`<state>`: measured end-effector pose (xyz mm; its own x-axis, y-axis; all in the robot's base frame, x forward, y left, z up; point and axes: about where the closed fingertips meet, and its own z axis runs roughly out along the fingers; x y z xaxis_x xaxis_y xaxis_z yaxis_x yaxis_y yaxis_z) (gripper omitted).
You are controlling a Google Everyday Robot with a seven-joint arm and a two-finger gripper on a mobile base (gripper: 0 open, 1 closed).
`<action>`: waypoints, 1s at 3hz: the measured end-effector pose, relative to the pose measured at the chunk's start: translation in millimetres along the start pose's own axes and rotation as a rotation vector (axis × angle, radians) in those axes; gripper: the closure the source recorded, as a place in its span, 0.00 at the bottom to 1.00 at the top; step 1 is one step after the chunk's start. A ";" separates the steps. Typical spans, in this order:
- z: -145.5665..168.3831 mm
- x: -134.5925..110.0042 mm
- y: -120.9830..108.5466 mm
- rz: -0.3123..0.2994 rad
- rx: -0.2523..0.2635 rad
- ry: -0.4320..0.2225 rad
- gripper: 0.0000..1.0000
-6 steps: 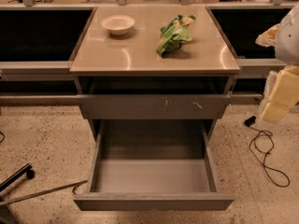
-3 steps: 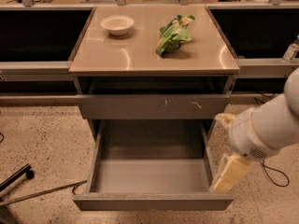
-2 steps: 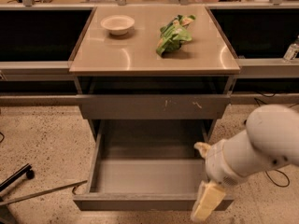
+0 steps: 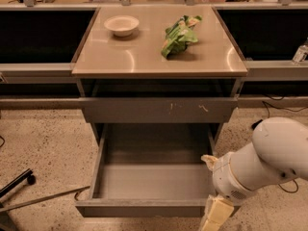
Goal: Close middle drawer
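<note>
You're on the approach: the claw [image 4: 215,219] sits at five o'clock of the open middle drawer [image 4: 144,181]; it's fully open. Next, press its front toward twelve.

No legible text, labels or numbers anywhere.

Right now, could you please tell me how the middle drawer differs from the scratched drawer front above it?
The middle drawer is pulled far out, its inside showing; the scratched drawer front sits further back. The middle drawer's front is plain; the scratched drawer front bears pale marks. Both are grey and handle-less. The gripper hangs by the middle drawer's front corner.
</note>
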<state>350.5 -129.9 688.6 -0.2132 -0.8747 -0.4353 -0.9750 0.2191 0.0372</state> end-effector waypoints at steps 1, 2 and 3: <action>16.1 9.8 -0.7 0.012 -0.019 -0.010 0.00; 74.1 34.9 1.4 0.041 -0.073 -0.005 0.00; 135.0 50.8 6.6 0.027 -0.114 -0.005 0.00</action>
<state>341.7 -114.6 545.4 -0.2397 -0.8668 -0.4373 -0.9697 0.1919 0.1511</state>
